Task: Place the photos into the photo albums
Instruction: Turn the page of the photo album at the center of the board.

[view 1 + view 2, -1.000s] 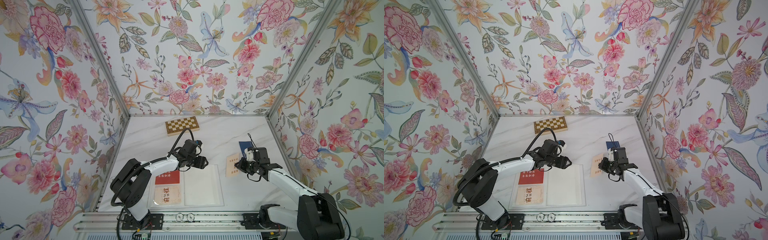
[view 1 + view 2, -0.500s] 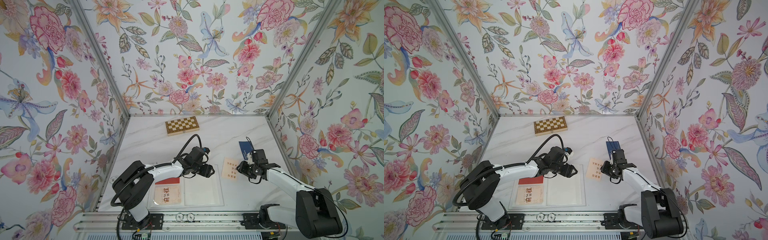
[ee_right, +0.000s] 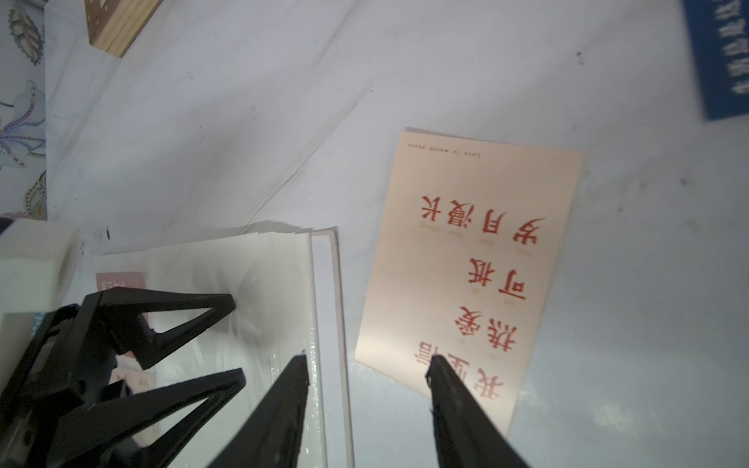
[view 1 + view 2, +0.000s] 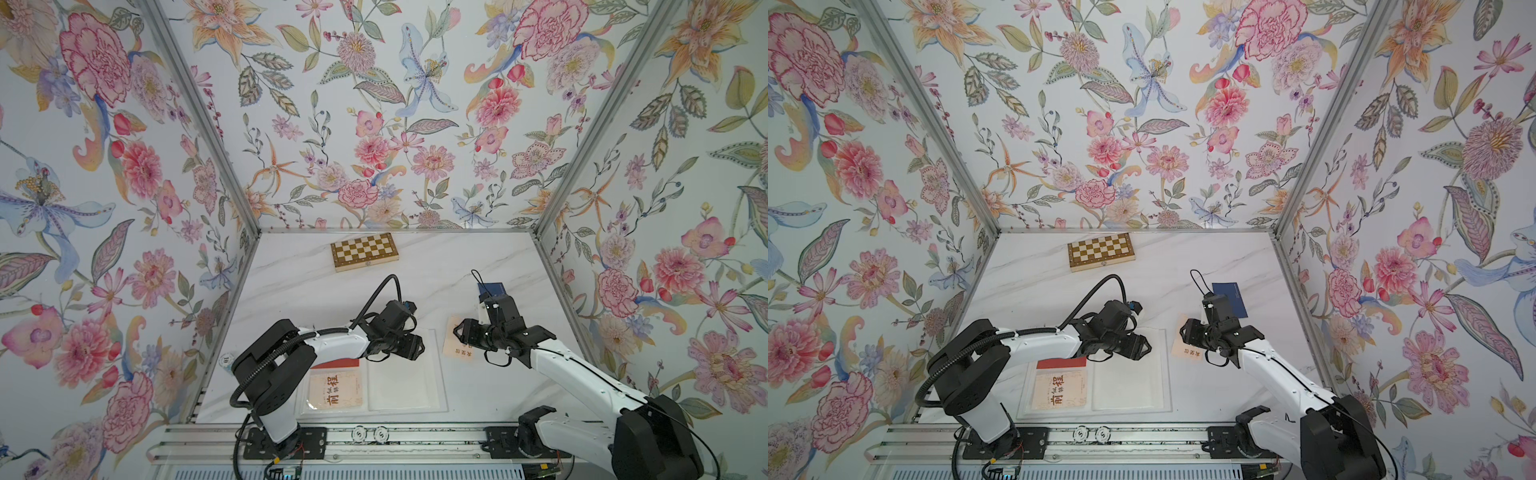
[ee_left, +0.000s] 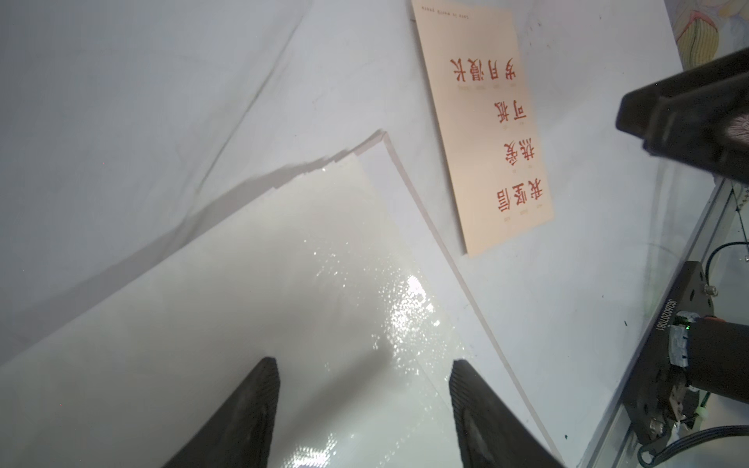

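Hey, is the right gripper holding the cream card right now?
No, the right wrist view shows the right gripper with jaws apart and the cream card lying flat on the table beside the album.

The widest open room is the bare marble tabletop (image 4: 316,299) between the chessboard box (image 4: 364,251) at the back and the far edge of the open photo album (image 4: 407,386). Low over the album's right page sits the left gripper (image 5: 364,362), fingers spread, and just beside it the right gripper (image 3: 367,358), also spread, straddles the narrow strip between the album's right edge and the cream card (image 3: 474,259), so each blocks the other. Behind the right gripper, the navy card (image 4: 1231,297) lies near the right floral wall (image 4: 648,316), leaving little room there.
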